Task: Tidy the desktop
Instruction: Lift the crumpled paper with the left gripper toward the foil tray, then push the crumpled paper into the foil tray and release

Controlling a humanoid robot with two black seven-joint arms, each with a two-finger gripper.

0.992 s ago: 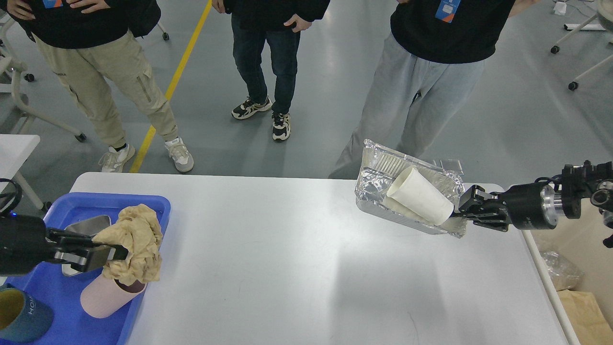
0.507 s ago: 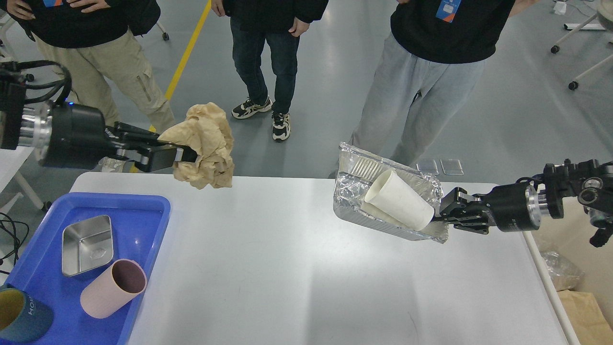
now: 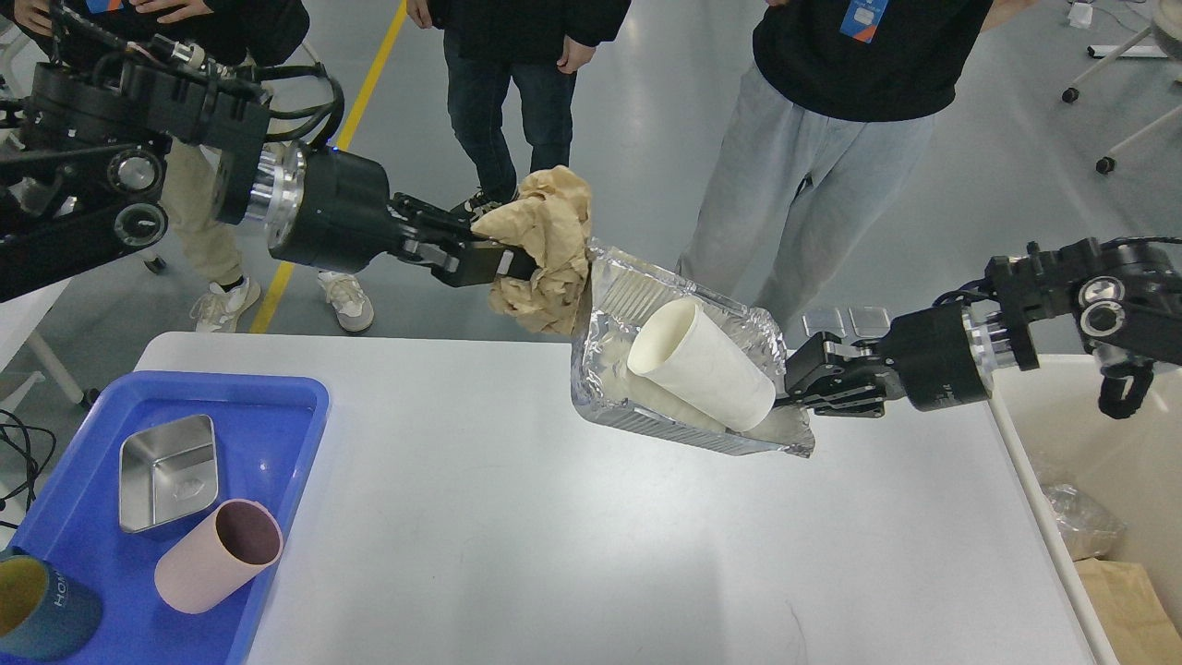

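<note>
The white desktop (image 3: 517,536) fills the lower part of the head view. My left gripper (image 3: 508,263) is shut on a crumpled brown paper wad (image 3: 545,249) and holds it in the air above the table's far edge, touching the left rim of a foil tray (image 3: 609,369). My right gripper (image 3: 799,392) is shut on the foil tray's right end and holds it tilted above the table. A white paper cup (image 3: 706,365) lies on its side inside the tray.
A blue plastic tray (image 3: 277,406) at the left holds a steel dish (image 3: 169,471), a pink cup (image 3: 217,554) and a dark green cup (image 3: 42,605). A cream bin (image 3: 1117,462) with trash stands right of the table. Three people stand beyond the far edge.
My left gripper has carried the paper wad up from the blue tray and rightward to the foil tray. My right gripper has moved the foil tray with the cup leftward.
</note>
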